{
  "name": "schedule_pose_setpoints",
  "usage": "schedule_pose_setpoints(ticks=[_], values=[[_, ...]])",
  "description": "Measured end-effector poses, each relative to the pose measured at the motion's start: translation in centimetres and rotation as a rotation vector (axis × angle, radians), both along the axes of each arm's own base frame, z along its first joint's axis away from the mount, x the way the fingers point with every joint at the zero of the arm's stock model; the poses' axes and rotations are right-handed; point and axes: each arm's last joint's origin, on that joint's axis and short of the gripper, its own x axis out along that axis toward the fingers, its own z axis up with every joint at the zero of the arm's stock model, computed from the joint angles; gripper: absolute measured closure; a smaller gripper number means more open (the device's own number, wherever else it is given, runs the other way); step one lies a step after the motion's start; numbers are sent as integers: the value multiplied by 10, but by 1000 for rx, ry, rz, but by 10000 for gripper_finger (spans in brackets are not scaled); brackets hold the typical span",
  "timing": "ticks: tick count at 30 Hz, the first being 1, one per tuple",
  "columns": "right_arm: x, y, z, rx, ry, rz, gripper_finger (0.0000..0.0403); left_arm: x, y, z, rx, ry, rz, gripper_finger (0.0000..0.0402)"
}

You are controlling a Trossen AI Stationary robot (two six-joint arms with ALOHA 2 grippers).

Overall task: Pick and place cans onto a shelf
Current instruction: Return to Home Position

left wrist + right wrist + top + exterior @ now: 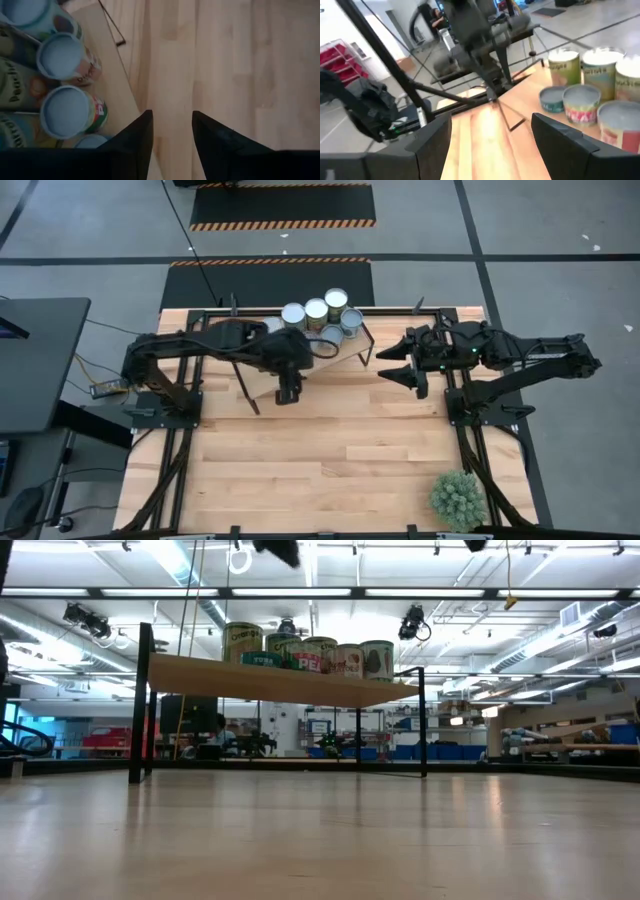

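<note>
**High view.** The cans [316, 311] are grouped on the shelf [340, 358], packed toward its back edge and its right end. Part of the board is covered by the left arm, so the number of cans cannot be settled. The left tool [289, 396] is held just off the shelf's front edge, over the bare desk [320, 460]. The right tool [393, 366] is held beside the shelf's right end, apart from it, with its fingers spread toward the board. In front of the shelf the desk is open wood. A plant [458, 498] stands well apart from the shelf, at the desk's near right corner.

**Low view.** The shelf board is carried on thin black legs [134, 705]. The cans are lined up close together along its top, and the board's left part is bare. The space beneath the board is open from leg to leg.

**Left wrist view.** The left tool's fingers are set a moderate gap apart, with nothing between them and bare desk beneath. The shelf's front edge runs just beside one finger, and upright cans stand near that edge.

**Right wrist view.** The right tool's fingers are spread wide and are empty. The cans are seen ahead to one side, with the left arm beyond them.
</note>
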Motion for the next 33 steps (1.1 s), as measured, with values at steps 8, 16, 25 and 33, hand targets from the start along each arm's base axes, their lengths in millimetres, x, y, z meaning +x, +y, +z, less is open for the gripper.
schedule_pose_setpoints(ticks=[8,16,25,33], values=[[-35,-6,-9,45,-64,-19,122,-21,-3,28,-47,-139,-12,260],[-72,-16,-21,46,-137,-96,125,-36,11,41,-81,-190,-4,260],[-108,-18,-50,119,-229,-168,154,-52,23,54,-90,-252,-1,260],[-124,-18,-78,168,-335,-178,166,-51,23,55,-147,-266,-40,261]])
